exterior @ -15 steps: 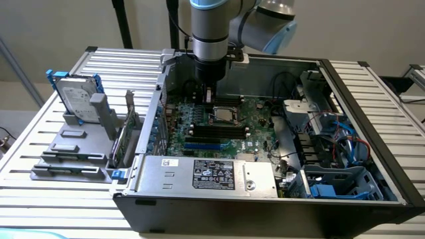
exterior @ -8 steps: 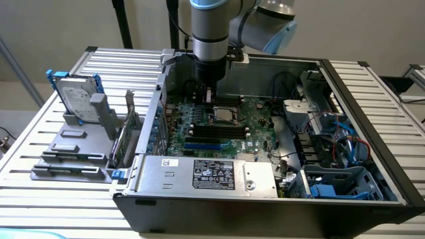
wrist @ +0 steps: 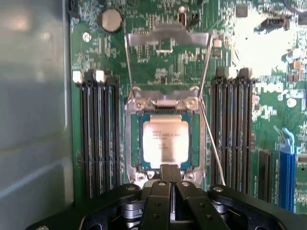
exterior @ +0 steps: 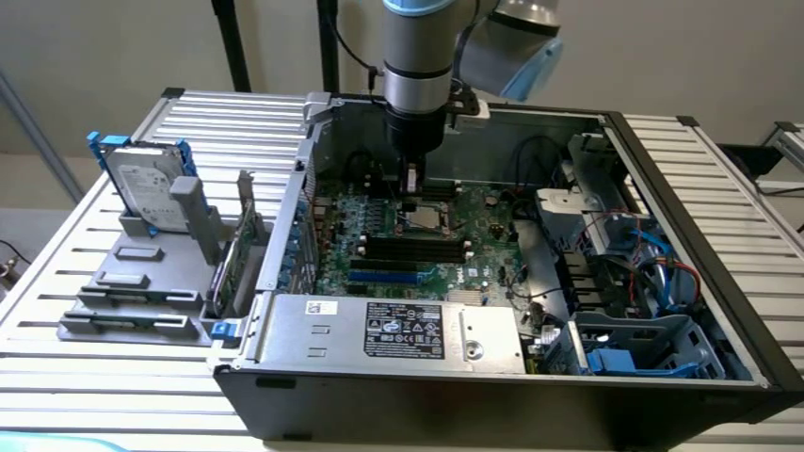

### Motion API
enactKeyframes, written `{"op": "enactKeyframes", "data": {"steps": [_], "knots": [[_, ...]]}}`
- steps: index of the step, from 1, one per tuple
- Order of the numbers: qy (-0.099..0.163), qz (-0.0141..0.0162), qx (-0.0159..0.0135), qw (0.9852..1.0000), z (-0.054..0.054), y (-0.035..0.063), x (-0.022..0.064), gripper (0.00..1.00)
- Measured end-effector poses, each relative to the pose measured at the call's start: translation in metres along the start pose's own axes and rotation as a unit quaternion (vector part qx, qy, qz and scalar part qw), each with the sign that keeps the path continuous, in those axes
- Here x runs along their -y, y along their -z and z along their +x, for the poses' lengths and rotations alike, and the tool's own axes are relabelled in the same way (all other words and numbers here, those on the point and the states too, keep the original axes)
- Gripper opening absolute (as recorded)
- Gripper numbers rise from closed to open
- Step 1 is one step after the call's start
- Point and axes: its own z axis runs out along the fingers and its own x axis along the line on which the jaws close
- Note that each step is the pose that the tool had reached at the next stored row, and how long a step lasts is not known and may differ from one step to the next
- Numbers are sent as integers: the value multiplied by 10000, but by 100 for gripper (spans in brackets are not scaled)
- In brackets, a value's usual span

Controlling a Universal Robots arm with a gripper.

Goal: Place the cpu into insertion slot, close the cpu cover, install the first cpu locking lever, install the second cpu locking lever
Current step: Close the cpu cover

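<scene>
The cpu (wrist: 165, 141) lies silver face up in the insertion slot (wrist: 135, 143), a square socket with a silvery rim amid green board. The cpu cover (wrist: 165, 34) stands swung open on its hinge (wrist: 165, 101) at the socket's far side. A thin wire locking lever (wrist: 211, 143) slants up beside the socket. My gripper (wrist: 169, 173) hangs just over the socket's near edge, its two dark fingers pressed together with nothing between them. In the exterior view the gripper (exterior: 411, 193) reaches straight down into the open computer case, right above the cpu (exterior: 430, 219).
Long black memory slots (wrist: 100, 139) flank the socket on both sides. A coin battery (wrist: 111, 19) and a blue slot (wrist: 286, 163) sit on the board. The grey power supply box (exterior: 395, 330) lies at the case front. A hard drive (exterior: 145, 188) stands outside at the exterior view's left.
</scene>
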Motion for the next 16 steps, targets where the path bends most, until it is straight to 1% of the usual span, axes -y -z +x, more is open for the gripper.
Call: {"op": "enactKeyframes", "data": {"steps": [7,13,16], "knots": [[-3,100,-53,9999,11,111,-289,11],[-4,193,-78,9998,18,235,-544,11],[-5,234,-91,9997,21,292,-677,11]]}}
